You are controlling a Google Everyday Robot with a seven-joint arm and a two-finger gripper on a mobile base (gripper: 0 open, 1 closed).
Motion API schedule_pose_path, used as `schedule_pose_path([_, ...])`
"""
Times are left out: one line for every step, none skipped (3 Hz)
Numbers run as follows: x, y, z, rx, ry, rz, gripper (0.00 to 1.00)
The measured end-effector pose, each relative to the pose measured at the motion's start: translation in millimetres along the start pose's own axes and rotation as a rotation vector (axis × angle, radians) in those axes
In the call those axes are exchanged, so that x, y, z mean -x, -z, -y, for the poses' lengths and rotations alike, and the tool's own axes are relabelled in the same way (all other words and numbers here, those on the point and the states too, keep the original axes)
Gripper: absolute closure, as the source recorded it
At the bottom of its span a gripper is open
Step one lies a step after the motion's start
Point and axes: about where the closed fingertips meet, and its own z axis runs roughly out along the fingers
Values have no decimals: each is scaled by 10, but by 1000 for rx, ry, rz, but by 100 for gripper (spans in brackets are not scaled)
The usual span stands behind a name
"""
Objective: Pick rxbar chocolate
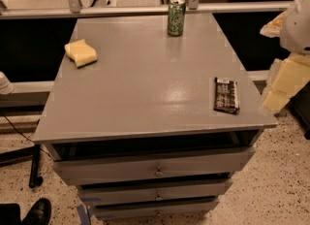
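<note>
The rxbar chocolate [226, 94] is a flat black bar with white lettering. It lies near the right front corner of the grey cabinet top [145, 83]. My gripper [280, 89] shows as cream-coloured parts at the right edge of the view. It is beside the cabinet's right edge, just right of the bar and apart from it. The white arm [298, 20] rises above it. Nothing shows in the gripper.
A green drink can [176, 17] stands at the back edge of the top. A yellow sponge [81, 53] lies at the back left. Several drawers [155, 168] sit below the top. A metal rail [145, 9] runs behind. A shoe [36, 212] is at the bottom left.
</note>
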Motion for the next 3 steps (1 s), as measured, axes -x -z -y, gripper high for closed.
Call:
schedule_pose_path([101,-344,27,16,-72,89,0])
schedule_pose_path([197,-775,168,30,-190,149,0])
schedule_pose_path([26,-1085,340,28,-397,189,0])
